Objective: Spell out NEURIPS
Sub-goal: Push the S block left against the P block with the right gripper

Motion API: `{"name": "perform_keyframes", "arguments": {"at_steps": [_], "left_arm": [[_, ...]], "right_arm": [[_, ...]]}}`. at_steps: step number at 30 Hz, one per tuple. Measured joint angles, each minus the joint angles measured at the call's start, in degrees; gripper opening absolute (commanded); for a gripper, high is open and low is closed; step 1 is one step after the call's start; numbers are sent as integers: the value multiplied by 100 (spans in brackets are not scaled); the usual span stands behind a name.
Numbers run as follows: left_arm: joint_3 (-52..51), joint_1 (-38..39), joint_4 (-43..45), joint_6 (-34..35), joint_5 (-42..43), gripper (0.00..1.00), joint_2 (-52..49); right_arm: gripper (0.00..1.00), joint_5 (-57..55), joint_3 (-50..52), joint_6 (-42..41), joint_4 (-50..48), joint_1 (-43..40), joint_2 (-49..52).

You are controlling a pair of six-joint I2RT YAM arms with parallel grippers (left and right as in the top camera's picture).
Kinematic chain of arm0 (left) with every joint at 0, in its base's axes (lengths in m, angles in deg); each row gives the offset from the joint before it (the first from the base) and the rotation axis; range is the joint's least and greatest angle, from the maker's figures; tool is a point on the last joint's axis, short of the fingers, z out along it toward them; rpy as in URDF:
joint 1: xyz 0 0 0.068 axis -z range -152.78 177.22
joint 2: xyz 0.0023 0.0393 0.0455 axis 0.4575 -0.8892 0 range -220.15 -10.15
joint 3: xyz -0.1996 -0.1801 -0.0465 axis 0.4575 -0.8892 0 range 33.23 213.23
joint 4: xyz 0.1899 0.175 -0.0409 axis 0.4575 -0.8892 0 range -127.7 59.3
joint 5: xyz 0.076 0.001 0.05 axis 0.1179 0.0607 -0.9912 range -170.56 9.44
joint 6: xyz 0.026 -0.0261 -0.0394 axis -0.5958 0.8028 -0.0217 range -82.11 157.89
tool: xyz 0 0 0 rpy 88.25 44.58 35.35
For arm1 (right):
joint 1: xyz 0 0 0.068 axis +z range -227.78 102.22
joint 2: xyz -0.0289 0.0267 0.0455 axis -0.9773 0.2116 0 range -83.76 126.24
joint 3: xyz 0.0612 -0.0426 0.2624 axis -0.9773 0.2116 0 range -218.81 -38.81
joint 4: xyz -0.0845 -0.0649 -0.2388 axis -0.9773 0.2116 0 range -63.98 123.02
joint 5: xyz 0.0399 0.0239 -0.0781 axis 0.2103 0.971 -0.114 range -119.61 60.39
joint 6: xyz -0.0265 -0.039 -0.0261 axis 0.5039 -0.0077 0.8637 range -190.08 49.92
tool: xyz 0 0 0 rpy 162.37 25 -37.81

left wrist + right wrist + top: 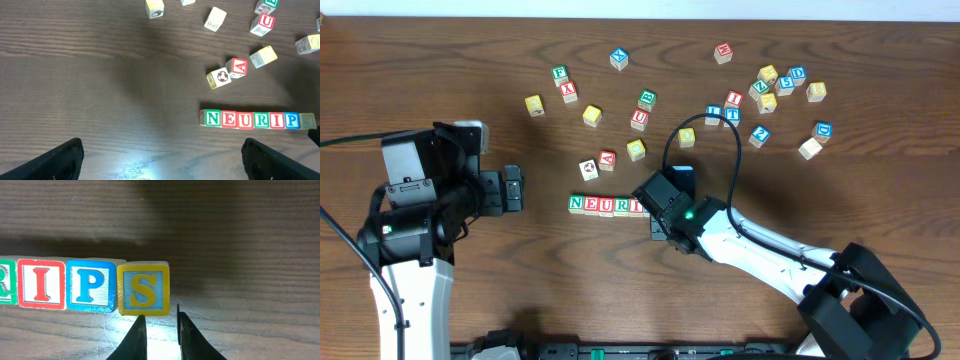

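Observation:
The cubes stand in one straight row reading NEURIPS (257,120) on the dark wooden table. From overhead only N, E, U, R, I (605,205) show, because my right arm covers the row's right end. In the right wrist view the red I (42,284), blue P (90,285) and yellow-faced S (143,290) sit side by side. My right gripper (160,317) is open with nothing in it, just in front of the S cube, its left fingertip at the cube's lower edge. My left gripper (162,165) is open and empty, well left of the row (510,190).
Loose letter cubes lie behind the row: a red A cube (237,67), a ball-picture cube (218,78), a U cube (263,23), and a cluster at the back right (775,88). A black cable (720,130) loops over the table above my right arm.

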Motion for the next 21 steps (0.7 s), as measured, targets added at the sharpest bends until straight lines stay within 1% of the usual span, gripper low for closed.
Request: {"name": "perform_keyframes", "arguments": {"at_steps": [10, 21], "left_arm": [[0, 0, 0, 0, 0, 99, 0], [0, 0, 0, -2, 0, 99, 0]], "right_arm": [[15, -7, 0, 61, 0, 0, 0], [15, 417, 0, 61, 4, 0, 0]]}}
